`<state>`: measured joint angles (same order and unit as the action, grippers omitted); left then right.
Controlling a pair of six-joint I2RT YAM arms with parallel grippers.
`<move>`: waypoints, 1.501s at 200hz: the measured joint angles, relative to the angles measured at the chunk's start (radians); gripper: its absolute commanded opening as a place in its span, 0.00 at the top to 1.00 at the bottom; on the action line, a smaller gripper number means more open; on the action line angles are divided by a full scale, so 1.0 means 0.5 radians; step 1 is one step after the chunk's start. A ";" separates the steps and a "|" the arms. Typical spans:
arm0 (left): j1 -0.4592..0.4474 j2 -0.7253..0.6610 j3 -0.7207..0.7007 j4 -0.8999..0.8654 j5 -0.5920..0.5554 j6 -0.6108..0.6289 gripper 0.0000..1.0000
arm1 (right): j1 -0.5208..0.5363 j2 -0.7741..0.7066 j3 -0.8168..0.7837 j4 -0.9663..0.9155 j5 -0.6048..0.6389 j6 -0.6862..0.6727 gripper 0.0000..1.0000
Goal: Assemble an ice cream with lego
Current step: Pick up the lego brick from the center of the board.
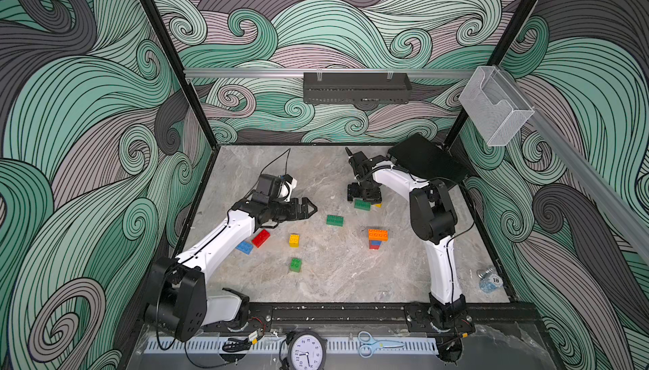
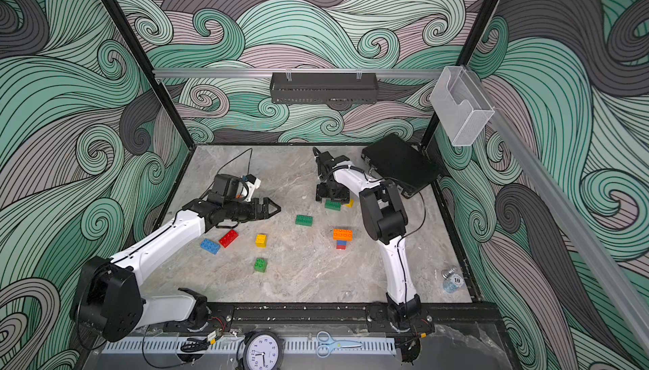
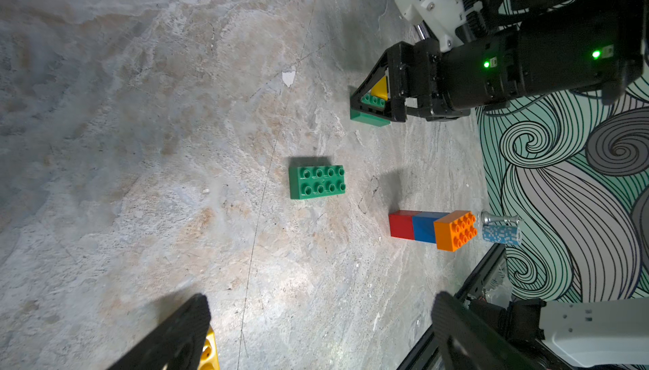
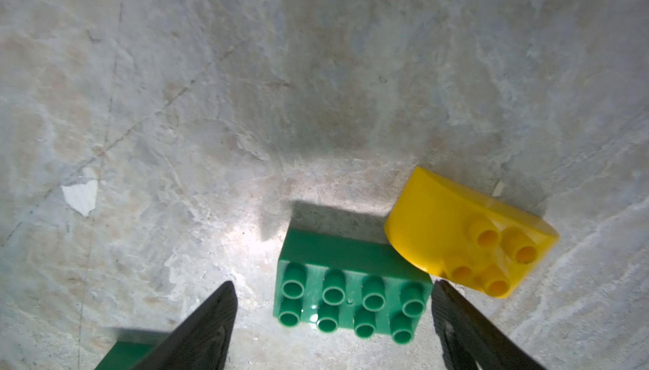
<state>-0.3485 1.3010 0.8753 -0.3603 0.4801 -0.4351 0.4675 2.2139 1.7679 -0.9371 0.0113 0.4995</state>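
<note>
Lego bricks lie scattered on the marble table. My right gripper [image 1: 364, 198] [image 4: 333, 287] points down at the back, open, its fingers either side of a green oblong brick [image 4: 353, 301] [image 1: 361, 205]; one finger is close to the brick's end, the other stands apart. A yellow round-ended brick [image 4: 467, 231] lies studs up against it. A second green oblong [image 1: 334, 220] [image 3: 317, 181] lies nearer the middle. An orange-blue-red stack [image 1: 378, 238] [image 3: 432, 229] stands upright. My left gripper [image 1: 309, 208] [image 3: 321, 298] hovers open and empty.
A yellow square brick [image 1: 294, 240], a green square brick [image 1: 295, 265], a red brick [image 1: 261, 238] and a blue brick [image 1: 244, 247] lie at the front left. A black case [image 1: 428, 162] sits at the back right, a small bottle [image 1: 490, 280] at the front right.
</note>
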 measured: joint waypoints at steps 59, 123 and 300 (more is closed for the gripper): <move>0.000 0.000 0.000 -0.006 -0.001 0.001 0.01 | 0.009 -0.027 -0.153 0.021 0.000 0.064 0.14; 0.000 0.000 0.000 -0.008 -0.001 0.001 0.01 | 0.009 -0.029 -0.131 0.063 0.018 0.088 0.15; 0.000 -0.002 0.000 -0.012 -0.004 0.002 0.02 | 0.009 -0.013 -0.092 0.104 0.034 0.214 0.21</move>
<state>-0.3485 1.3003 0.8753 -0.3664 0.4782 -0.4339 0.4721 2.2074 1.7218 -0.8852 0.0284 0.6067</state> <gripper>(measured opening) 0.985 0.800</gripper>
